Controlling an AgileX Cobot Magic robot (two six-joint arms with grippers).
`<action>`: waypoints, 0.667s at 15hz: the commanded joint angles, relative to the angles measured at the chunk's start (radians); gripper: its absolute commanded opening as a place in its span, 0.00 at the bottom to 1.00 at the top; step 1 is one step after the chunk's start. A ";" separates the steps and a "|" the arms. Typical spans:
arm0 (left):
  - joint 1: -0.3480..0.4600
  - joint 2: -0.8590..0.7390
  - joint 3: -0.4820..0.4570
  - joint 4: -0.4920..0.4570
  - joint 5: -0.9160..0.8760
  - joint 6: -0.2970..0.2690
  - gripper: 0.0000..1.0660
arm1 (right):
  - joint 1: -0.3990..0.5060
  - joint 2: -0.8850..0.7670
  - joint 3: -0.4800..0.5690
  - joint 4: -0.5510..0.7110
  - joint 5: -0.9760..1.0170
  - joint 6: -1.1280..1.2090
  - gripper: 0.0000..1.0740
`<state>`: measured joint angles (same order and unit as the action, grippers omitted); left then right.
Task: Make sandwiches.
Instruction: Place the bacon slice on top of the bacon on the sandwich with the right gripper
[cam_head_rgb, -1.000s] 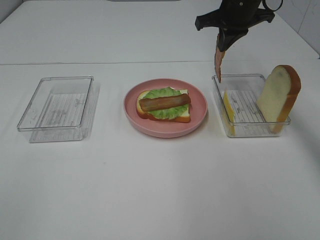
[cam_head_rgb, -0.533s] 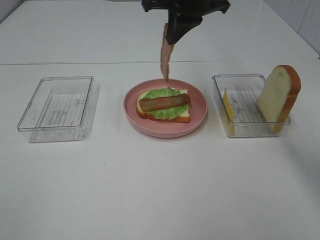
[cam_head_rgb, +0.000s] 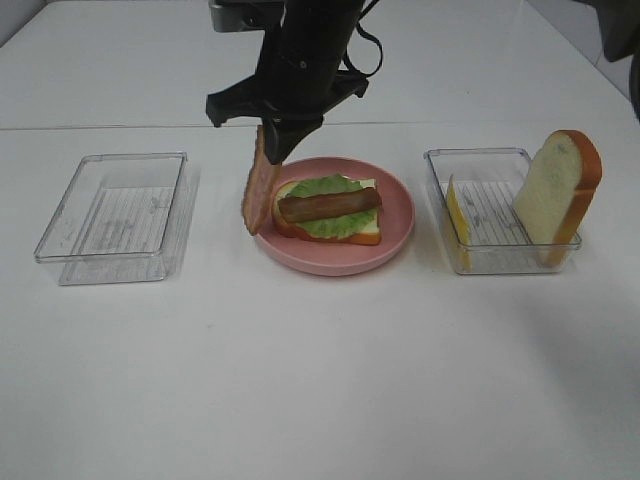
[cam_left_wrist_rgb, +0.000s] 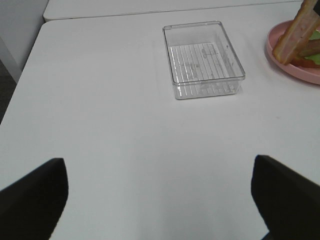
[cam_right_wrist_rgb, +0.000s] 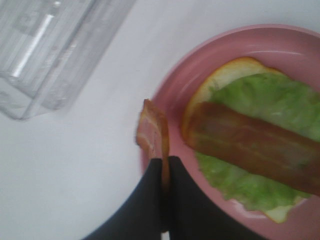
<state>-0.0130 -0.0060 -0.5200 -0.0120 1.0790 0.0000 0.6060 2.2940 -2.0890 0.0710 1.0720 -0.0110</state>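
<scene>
My black right gripper (cam_head_rgb: 273, 150) is clamped on a hanging brown bacon strip (cam_head_rgb: 256, 190). Just beside its tips I see the bread-and-lettuce toy sandwich (cam_head_rgb: 328, 208) on a round pink plate (cam_head_rgb: 398, 235). My left gripper (cam_left_wrist_rgb: 159, 165) stands wide.

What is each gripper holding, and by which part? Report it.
The right gripper pinches a bacon strip by its top end; the strip hangs at the pink plate's edge. The left gripper is open, holding nothing.

High overview, close wrist views, plate (cam_head_rgb: 398, 206) shared
</scene>
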 joint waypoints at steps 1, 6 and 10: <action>0.001 -0.007 0.003 -0.006 -0.004 -0.006 0.85 | -0.029 0.026 0.005 -0.103 -0.019 0.031 0.00; 0.001 -0.002 0.003 -0.006 -0.004 -0.006 0.85 | -0.120 0.079 0.005 -0.105 -0.019 0.034 0.00; 0.001 -0.002 0.003 -0.006 -0.004 -0.006 0.85 | -0.120 0.093 0.005 -0.095 -0.011 0.038 0.14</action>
<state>-0.0130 -0.0060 -0.5200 -0.0120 1.0790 0.0000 0.4890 2.3840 -2.0890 -0.0240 1.0530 0.0170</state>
